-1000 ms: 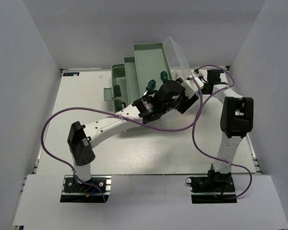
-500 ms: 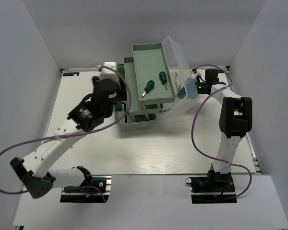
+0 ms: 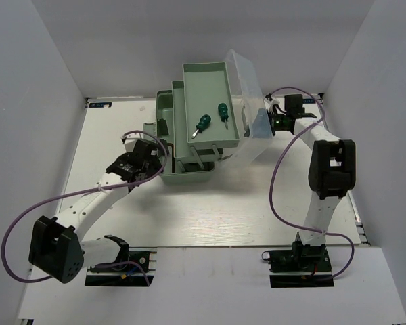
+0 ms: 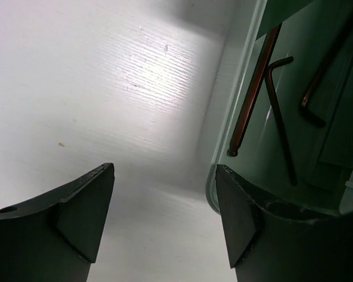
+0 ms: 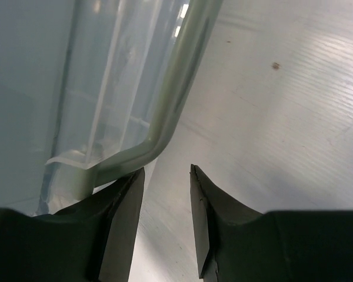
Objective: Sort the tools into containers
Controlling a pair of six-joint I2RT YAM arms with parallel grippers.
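The mint-green toolbox (image 3: pixel 189 177) stands at the back centre with its trays fanned out. Two stubby green screwdrivers (image 3: pixel 201 124) (image 3: pixel 222 110) lie in the top tray (image 3: pixel 206 78). Reddish-brown hex keys (image 4: pixel 279 111) lie in the base (image 4: pixel 223 135). My left gripper (image 3: pixel 157 157) is open and empty by the base's left front corner (image 4: pixel 165 170). My right gripper (image 3: pixel 265 123) is open at the translucent lid (image 3: pixel 247 74); its left finger (image 5: pixel 115 217) sits under the lid's rim (image 5: pixel 176 88), with bare table in the gap (image 5: pixel 167 170). No slim screwdrivers show.
White walls close in the table (image 3: pixel 210 217) on the left, back and right. Purple cables (image 3: pixel 277 183) loop from both arms over the table. A toolbox latch (image 3: pixel 152 130) sticks out on its left side.
My left arm has swung from over the toolbox to its left side and come down by the base's front corner. The trays and lid have shifted slightly left.
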